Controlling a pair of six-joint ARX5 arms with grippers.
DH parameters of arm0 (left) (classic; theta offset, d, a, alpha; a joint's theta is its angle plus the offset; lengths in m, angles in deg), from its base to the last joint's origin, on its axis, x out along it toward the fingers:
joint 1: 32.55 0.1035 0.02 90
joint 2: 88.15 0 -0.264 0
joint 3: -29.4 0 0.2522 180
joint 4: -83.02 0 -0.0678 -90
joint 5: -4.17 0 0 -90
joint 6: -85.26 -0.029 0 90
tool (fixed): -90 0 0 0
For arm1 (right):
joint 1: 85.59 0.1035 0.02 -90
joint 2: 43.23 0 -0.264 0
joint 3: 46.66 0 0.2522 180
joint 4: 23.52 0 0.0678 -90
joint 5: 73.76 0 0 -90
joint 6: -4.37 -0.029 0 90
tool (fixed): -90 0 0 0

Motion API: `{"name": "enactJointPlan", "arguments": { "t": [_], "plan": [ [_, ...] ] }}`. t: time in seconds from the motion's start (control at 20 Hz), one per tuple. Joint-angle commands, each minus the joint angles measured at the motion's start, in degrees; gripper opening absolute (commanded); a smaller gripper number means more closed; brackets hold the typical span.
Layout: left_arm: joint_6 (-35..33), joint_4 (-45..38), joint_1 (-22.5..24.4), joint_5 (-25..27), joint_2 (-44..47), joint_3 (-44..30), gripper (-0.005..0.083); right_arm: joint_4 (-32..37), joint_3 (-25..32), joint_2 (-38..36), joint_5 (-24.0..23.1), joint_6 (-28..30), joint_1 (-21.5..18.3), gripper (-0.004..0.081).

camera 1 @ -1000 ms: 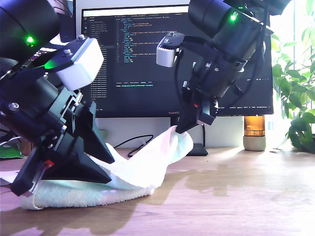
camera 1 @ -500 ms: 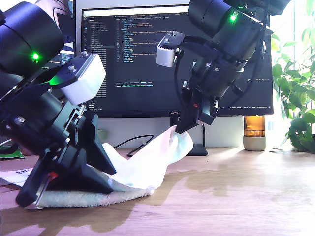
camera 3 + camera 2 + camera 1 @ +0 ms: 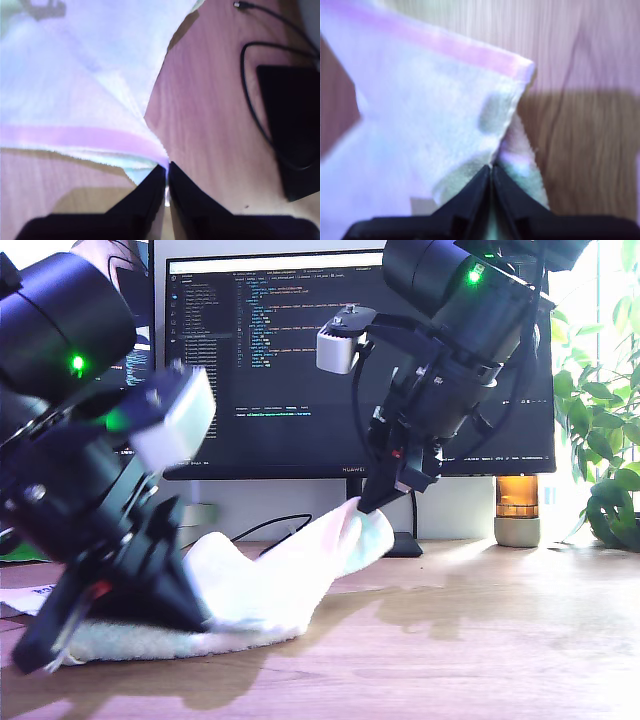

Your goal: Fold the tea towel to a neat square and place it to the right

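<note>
Towel (image 3: 300,575) corners pinched (both claws), one lifted

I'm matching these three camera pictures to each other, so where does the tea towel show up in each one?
Exterior view: the tea towel lies on the wooden desk at the exterior view's left, one corner lifted toward the monitor.
First wrist view: the towel fills most of the picture, pinched at the jaws.
Second wrist view: it spreads away from the jaws.
Shared landmark: its pale pink stripe.

The tea towel (image 3: 275,590) was white and fluffy, with a pale pink stripe (image 3: 455,47) along its edge — the table (image 3: 480,640) beneath showed brown wood grain, and both grippers' fingers (image 3: 150,192) were black.
</note>
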Motion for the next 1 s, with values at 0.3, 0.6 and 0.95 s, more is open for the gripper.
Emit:
{"name": "enactJointPlan", "arguments": {
  "t": [0.3, 0.6, 0.95],
  "plan": [
    [7.1, 14.82, -0.13, 2.1, 6.56, 3.96, -0.0024, -3.39, -0.33, 0.35, 4.72, -1.57, 3.06, -0.0013],
    [8.61, 19.87, -0.11, 2.12, 16.24, 5.16, -0.0024, -5.81, -0.33, 0.35, 7.17, -4.79, 4.94, -0.0013],
    [9.16, 29.59, 3.26, 5.09, 16.98, 5.16, -0.0024, -8.52, -0.31, 0.46, 9.35, -6.08, 7.34, -0.0013]
  ]
}}
